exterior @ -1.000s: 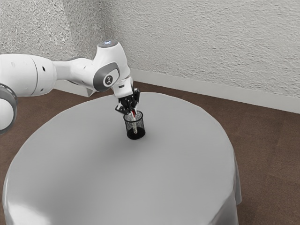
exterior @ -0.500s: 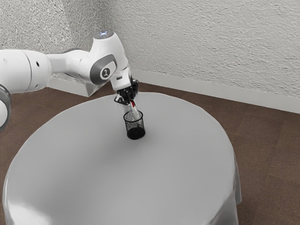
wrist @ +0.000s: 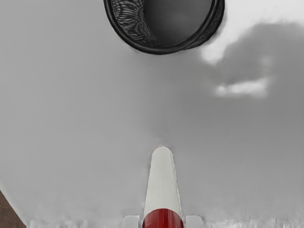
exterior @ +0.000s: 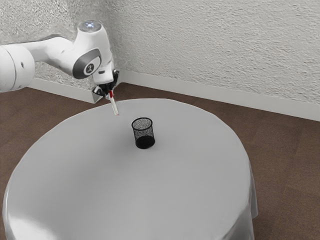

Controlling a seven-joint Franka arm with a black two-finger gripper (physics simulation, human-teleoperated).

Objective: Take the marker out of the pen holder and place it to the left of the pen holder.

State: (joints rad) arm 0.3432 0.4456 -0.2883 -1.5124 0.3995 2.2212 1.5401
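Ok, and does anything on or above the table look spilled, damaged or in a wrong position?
Nothing stands out. The black wire-mesh pen holder stands upright on the round, grey-clothed table. The slim white marker with a red end leans, but the jaws hold it aloft. Bright patches on the table look like shine.

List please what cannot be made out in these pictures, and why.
- Marker: red end, cut off by the wrist view's lower edge; partly hidden by the gripper in the exterior view.
- Pen holder: far rim, cut off by the wrist view's upper edge.
- Arm: base, cut off by the exterior view's left edge.
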